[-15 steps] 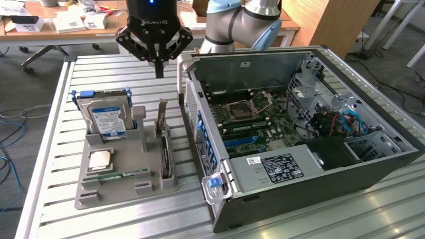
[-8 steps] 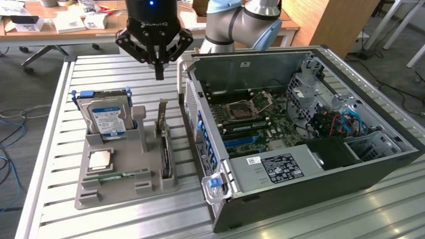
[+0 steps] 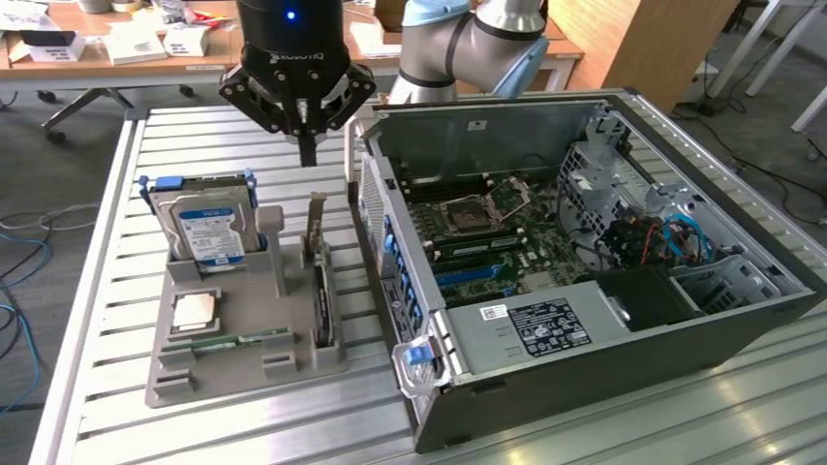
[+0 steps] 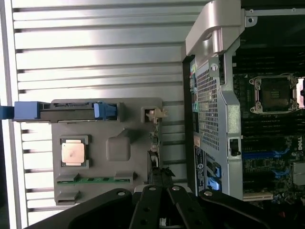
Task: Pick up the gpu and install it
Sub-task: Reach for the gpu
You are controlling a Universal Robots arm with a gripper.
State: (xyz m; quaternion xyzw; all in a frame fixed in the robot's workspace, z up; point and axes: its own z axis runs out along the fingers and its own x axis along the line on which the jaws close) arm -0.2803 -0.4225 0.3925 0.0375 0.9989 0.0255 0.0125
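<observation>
The gpu (image 3: 318, 266) stands on its long edge in a slot of the grey holder (image 3: 246, 363), its silvery bracket end uppermost. In the wrist view the gpu (image 4: 154, 151) shows edge-on as a thin dark strip. My gripper (image 3: 306, 155) hangs above the holder's far end, a little above the card's top and not touching it. Its fingers are shut together with nothing between them. The black fingers (image 4: 157, 207) sit just over the card's near end in the wrist view. The open computer case (image 3: 723, 320) lies to the exterior view's right, its motherboard (image 3: 498, 228) exposed.
The grey holder (image 4: 119, 148) also carries a blue-labelled hard drive (image 3: 204, 228), a CPU (image 3: 197, 310) and a green RAM stick (image 3: 239, 339). The case's perforated rear wall (image 3: 375, 208) stands right beside the gpu. A cluttered desk (image 3: 116, 44) lies beyond the slatted metal table (image 3: 194, 426).
</observation>
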